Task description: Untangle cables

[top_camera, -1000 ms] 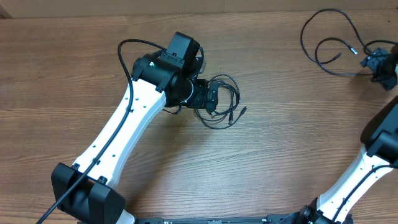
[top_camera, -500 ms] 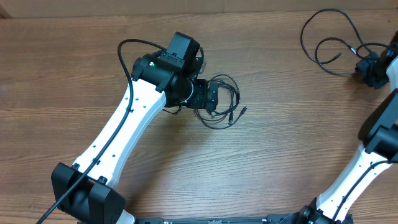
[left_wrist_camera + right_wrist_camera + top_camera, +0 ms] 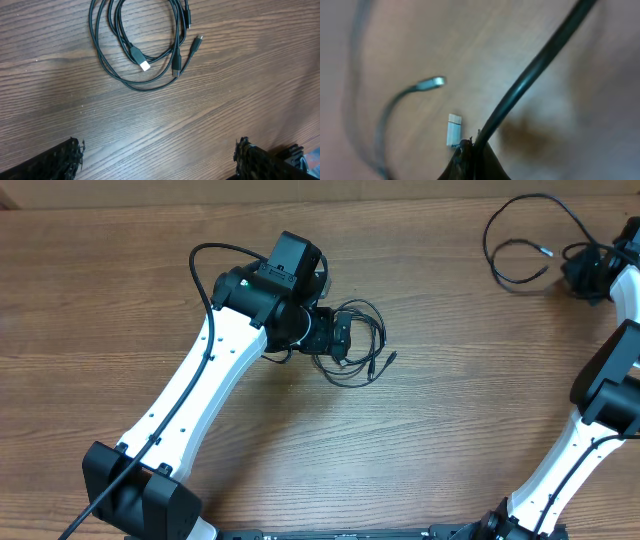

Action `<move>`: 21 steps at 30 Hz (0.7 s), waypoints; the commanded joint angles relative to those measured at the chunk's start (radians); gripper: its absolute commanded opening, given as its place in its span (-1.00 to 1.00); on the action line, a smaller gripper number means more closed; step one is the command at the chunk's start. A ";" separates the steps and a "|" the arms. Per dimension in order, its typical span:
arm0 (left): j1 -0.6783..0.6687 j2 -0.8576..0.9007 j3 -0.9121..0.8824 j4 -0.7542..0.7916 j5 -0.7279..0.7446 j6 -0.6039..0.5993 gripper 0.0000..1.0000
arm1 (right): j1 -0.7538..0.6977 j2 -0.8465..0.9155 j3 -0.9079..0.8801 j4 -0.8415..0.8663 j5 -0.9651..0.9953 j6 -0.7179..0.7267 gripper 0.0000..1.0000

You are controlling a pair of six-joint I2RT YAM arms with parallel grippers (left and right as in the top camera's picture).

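Brown wood-grain table, possibly laminate

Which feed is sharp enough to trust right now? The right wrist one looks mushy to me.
Right wrist: badly out of focus, the cable pinched in the right tool thick and dark, only it and the white plug close to sharp. Left wrist: crisp, coiled cables and the grain of the table clear, no glare. Overhead: evenly lit, sharp, soft shadows only.
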 commanded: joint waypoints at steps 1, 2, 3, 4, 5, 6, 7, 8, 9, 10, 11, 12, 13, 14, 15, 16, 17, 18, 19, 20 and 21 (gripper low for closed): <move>-0.008 0.008 -0.002 0.000 -0.003 0.004 0.99 | 0.004 0.008 0.006 0.084 -0.217 0.208 -0.93; -0.008 0.008 -0.002 0.000 -0.003 0.004 0.99 | 0.004 0.008 0.006 0.110 -0.236 0.249 -0.93; -0.008 0.008 -0.002 0.000 -0.003 0.004 0.99 | 0.005 0.008 0.006 0.129 -0.239 0.274 -0.93; -0.008 0.008 -0.002 0.000 -0.003 0.004 1.00 | 0.010 0.008 0.006 0.138 -0.237 0.282 -0.92; -0.008 0.008 -0.002 0.000 -0.003 0.004 1.00 | 0.018 0.009 0.005 0.142 -0.217 0.280 -0.87; -0.008 0.008 -0.002 0.000 -0.003 0.004 1.00 | 0.025 0.009 0.005 0.132 -0.192 0.273 -0.82; -0.008 0.008 -0.002 0.000 -0.003 0.004 1.00 | 0.033 0.009 0.005 0.116 -0.160 0.254 -0.75; -0.008 0.008 -0.002 0.000 -0.003 0.004 1.00 | 0.039 0.009 0.005 0.101 -0.133 0.231 -0.58; -0.008 0.008 -0.002 0.000 -0.003 0.004 1.00 | 0.050 0.009 0.005 0.064 -0.066 0.180 -0.36; -0.008 0.008 -0.002 0.000 -0.003 0.004 0.99 | 0.055 0.009 0.005 0.035 -0.021 0.158 -0.21; -0.008 0.008 -0.002 0.000 -0.004 0.004 0.99 | 0.056 0.009 0.005 0.010 0.020 0.144 0.05; -0.008 0.008 -0.002 0.000 -0.003 0.004 1.00 | 0.056 0.009 0.005 -0.006 0.042 0.130 0.20; -0.008 0.008 -0.002 0.000 -0.003 0.004 0.99 | 0.055 0.009 0.005 -0.025 0.061 0.111 0.26; -0.008 0.008 -0.002 0.000 -0.003 0.004 1.00 | 0.055 0.008 0.006 -0.041 0.064 0.089 0.33; -0.008 0.008 -0.002 0.000 -0.003 0.004 1.00 | 0.050 0.008 0.007 -0.052 0.063 0.076 0.40; -0.008 0.008 -0.002 0.000 -0.003 0.005 0.99 | 0.045 0.008 0.012 -0.072 0.063 0.065 0.49; -0.008 0.008 -0.002 0.000 -0.003 0.004 1.00 | 0.037 0.008 0.021 -0.099 0.063 0.055 0.51; -0.008 0.008 -0.002 0.000 -0.003 0.005 1.00 | 0.031 0.008 0.032 -0.123 0.063 0.044 0.52; -0.008 0.008 -0.002 0.000 -0.003 0.004 0.99 | 0.023 0.008 0.048 -0.154 0.063 0.028 0.54; -0.008 0.008 -0.002 0.000 -0.003 0.004 1.00 | 0.013 0.007 0.068 -0.187 0.063 0.016 0.54; -0.008 0.008 -0.002 0.000 -0.003 0.004 1.00 | 0.005 0.006 0.091 -0.221 0.063 0.005 0.55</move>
